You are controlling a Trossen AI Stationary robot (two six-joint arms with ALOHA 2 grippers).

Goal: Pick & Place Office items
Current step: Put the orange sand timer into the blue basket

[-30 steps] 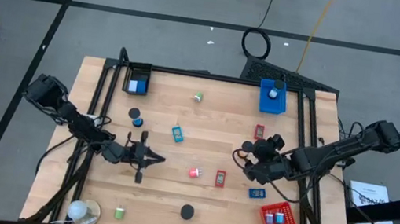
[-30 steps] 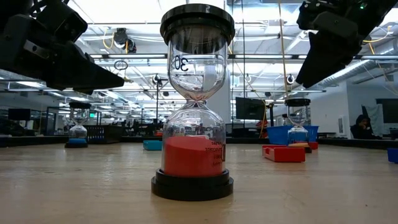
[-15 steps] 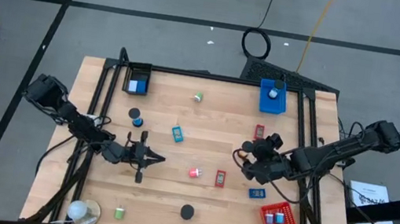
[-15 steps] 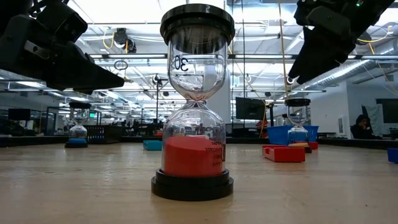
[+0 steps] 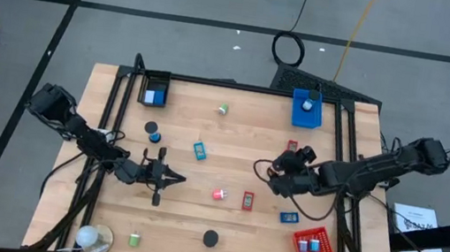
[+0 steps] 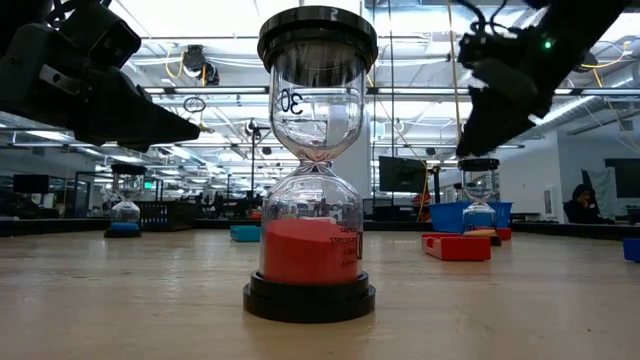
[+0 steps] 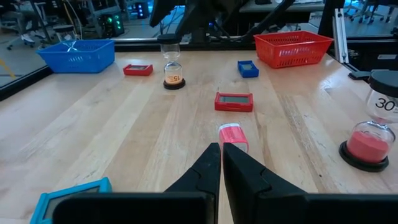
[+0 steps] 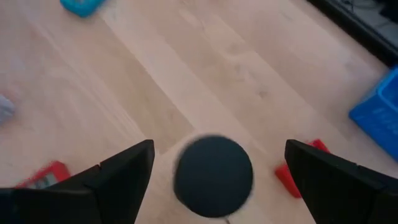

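The worktop (image 5: 183, 227) is pale wood planking edged by a black frame, standing on a grey floor (image 5: 175, 38) crossed by dark seams. A coiled black cable (image 5: 288, 48) lies on that floor beyond the far edge (a yellow one (image 5: 356, 25) runs nearby). Seen from tabletop level, the room is a big open hall with ceiling beams, bright strip lights (image 6: 225, 45) and dark monitors (image 6: 402, 173). A person (image 6: 581, 203) sits far off at the right.
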